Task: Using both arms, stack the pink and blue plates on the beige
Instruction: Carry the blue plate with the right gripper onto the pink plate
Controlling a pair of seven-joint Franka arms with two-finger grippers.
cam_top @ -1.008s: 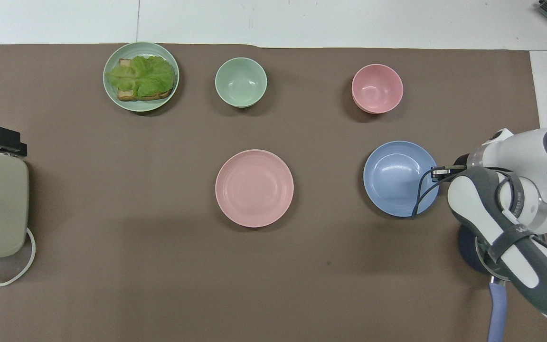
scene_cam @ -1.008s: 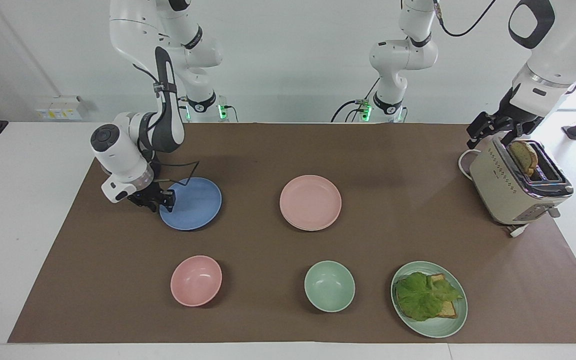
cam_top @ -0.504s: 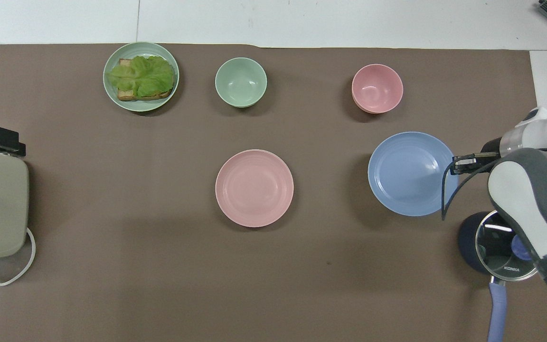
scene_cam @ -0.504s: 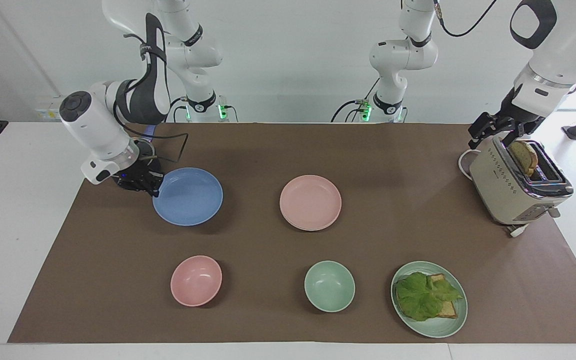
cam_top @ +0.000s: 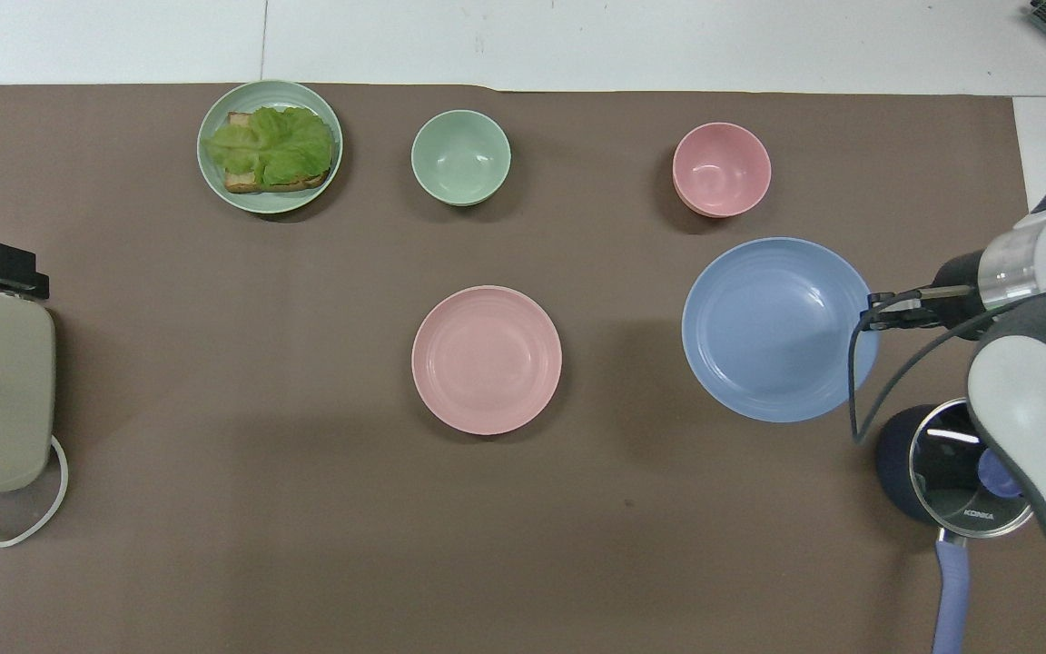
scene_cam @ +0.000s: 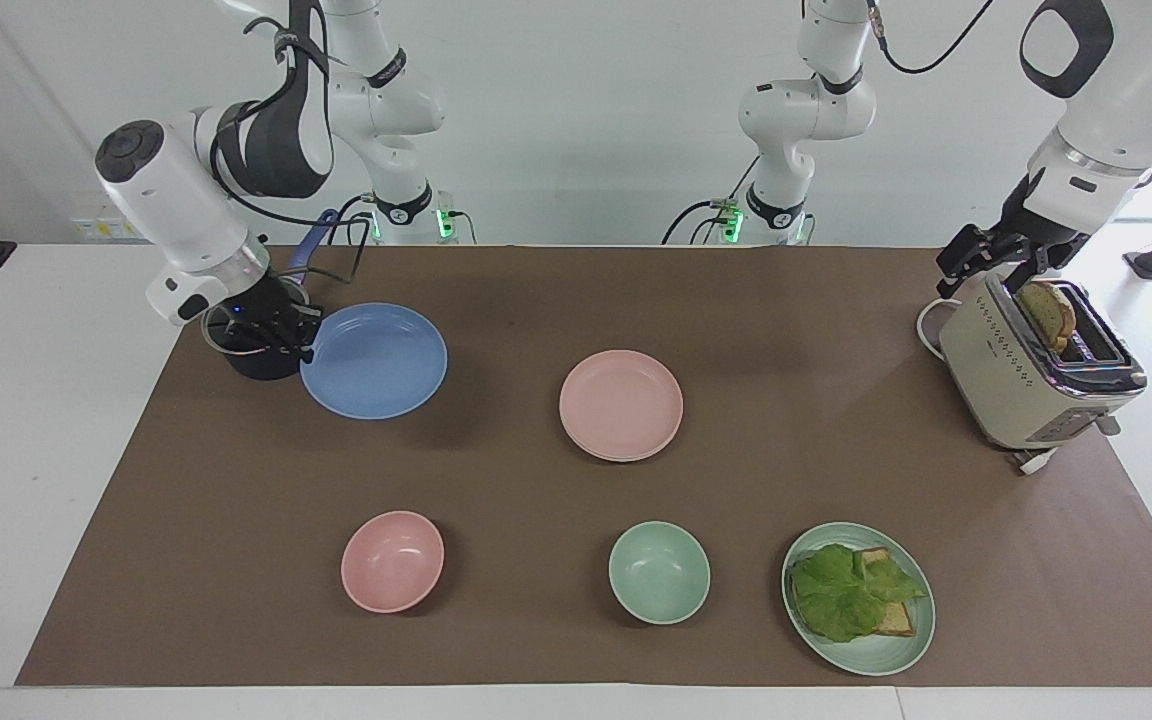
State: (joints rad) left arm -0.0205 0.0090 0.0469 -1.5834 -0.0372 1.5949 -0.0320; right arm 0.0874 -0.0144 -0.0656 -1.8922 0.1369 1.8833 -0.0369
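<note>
Blue plate (scene_cam: 374, 360) hangs pinched by its rim in my right claw (scene_cam: 304, 345), clear of the worktop (scene_cam: 496, 300), so it can travel over the pink plate (scene_cam: 621, 404); my left claw (scene_cam: 998, 262) waits open over the toaster (scene_cam: 1036, 375).

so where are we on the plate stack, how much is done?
Done: the pink plate already sits on the beige plate, whose rim peeks out underneath. In hand: the right gripper is shut on the rim of the blue plate and holds it above the mat, over the right arm's end. Left: carry blue over and set it on pink. The left gripper waits over the toaster.
</note>
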